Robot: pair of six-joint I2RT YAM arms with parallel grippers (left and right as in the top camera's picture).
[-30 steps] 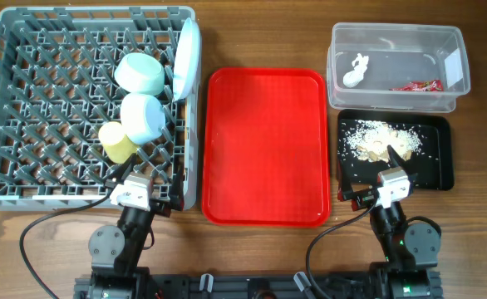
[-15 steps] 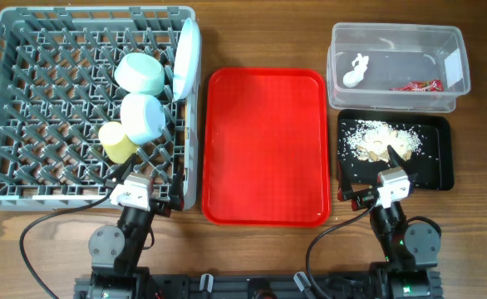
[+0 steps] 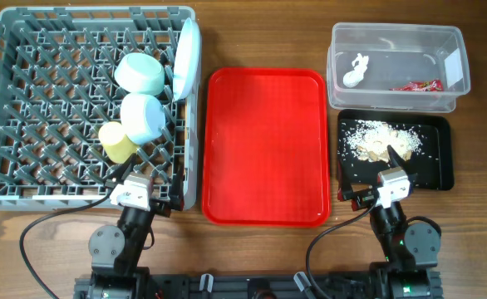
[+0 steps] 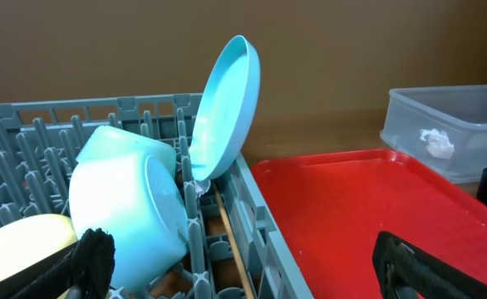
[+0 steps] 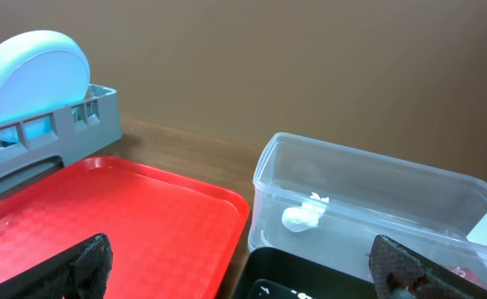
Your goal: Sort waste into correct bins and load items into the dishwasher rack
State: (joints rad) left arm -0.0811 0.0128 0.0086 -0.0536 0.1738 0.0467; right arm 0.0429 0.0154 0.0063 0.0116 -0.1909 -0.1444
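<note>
The grey dishwasher rack [image 3: 27, 83] at the left holds two pale blue bowls [image 3: 140, 73] [image 3: 144, 116], a yellow cup [image 3: 117, 141], and a pale blue plate [image 3: 187, 58] standing on edge at its right wall. A wooden chopstick [image 4: 231, 241] lies in the rack's right lane. The clear tub [image 3: 397, 37] holds a white crumpled scrap [image 3: 354, 71] and a red wrapper [image 3: 415, 85]. The black tray [image 3: 439, 162] holds rice leftovers [image 3: 381, 139]. The left gripper [image 3: 134, 191] is open and empty at the rack's front right corner. The right gripper [image 3: 391, 184] is open and empty at the black tray's front edge. The fork is not visible.
A red serving tray [image 3: 264, 145] lies bare between the rack and the bins; it also shows in both wrist views [image 4: 351, 216] [image 5: 119, 216]. Both arm bases stand at the table's front edge.
</note>
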